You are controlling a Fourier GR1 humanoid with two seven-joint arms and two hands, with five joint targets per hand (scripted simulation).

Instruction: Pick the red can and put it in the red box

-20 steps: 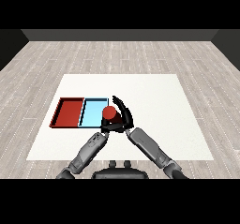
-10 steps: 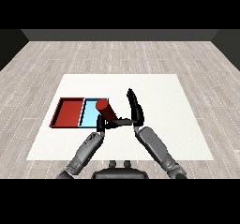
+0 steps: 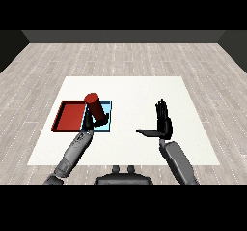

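The red tray [image 3: 70,117] lies just left of the left hand [image 3: 89,122], with the light blue tray [image 3: 108,119] beside it. This hand curls round the dark red can [image 3: 95,108], which is tilted. The right hand [image 3: 163,121] is open, fingers straight.

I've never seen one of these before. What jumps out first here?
The red can, held up in the robot's left hand, over the seam between the red tray and the light blue tray at the white table's left. To the right, the right hand stands open, holding nothing.
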